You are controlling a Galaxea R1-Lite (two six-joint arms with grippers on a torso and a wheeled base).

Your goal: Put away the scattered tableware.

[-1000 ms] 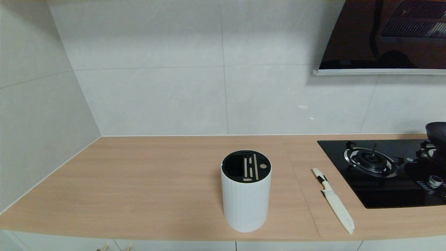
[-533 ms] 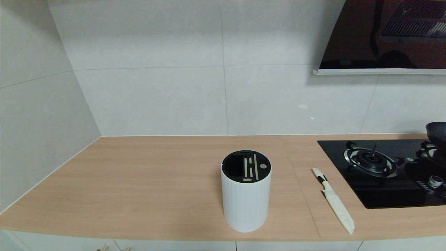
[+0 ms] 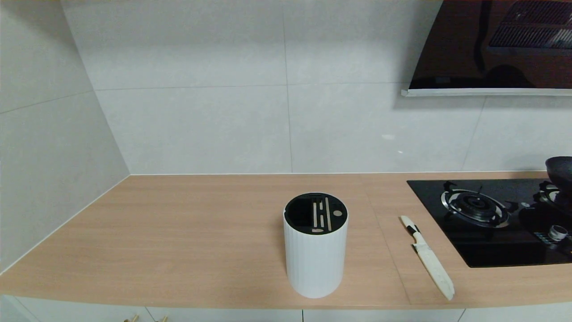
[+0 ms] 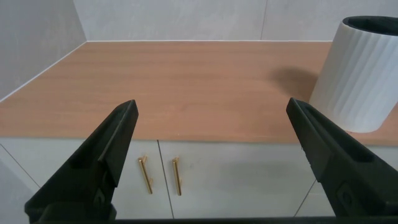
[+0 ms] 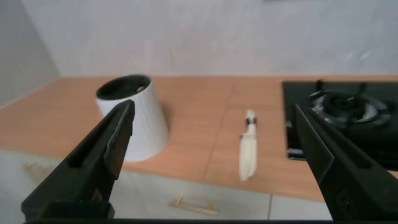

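Moving right gripper, keeping left gripper point(image 4: 210, 109) and right gripper point(image 5: 214, 109) spread; leaving knife point(image 3: 426, 257) at 3 o'clock of holder point(image 3: 316, 259), awaiting pickup.

We find no legible text, label, brand, number or sign on the white knife holder point(image 3: 316, 255), the knife point(image 3: 428, 258), the gas hob point(image 3: 476, 250) or the range hood point(image 3: 464, 53). Marks beside the hob's knob point(image 3: 557, 232) are too small to read.

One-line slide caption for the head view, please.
White knife holder stands on the wooden counter; a white knife lies flat between it and the gas hob.
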